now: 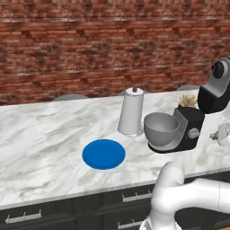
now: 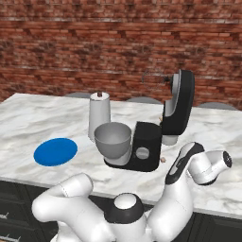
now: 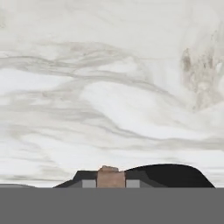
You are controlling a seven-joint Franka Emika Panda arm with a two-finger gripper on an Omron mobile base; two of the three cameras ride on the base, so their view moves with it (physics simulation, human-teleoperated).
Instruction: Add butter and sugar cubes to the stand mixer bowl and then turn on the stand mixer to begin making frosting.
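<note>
In the hand view my gripper [image 3: 110,183] is shut on a small tan sugar cube [image 3: 110,173], with bare marble counter beyond it. My hand [image 1: 221,134] hangs low at the right of the black stand mixer [image 1: 188,130]. Its head [image 2: 178,104] is tilted up. The grey stand mixer bowl [image 1: 161,128] sits on the mixer's base with its mouth open; the same bowl [image 2: 112,139] looks empty from the other side. The small tan cube [image 2: 163,159] seen beside the mixer [image 2: 146,146] is the one in my gripper. The butter is out of view.
A tall white paper roll [image 1: 131,112] stands just behind and left of the bowl. A blue round plate [image 1: 103,154] lies bare on the marble counter further left. A dry plant [image 1: 187,100] sits behind the mixer. A brick wall runs behind the counter, and dark drawers run below its front edge.
</note>
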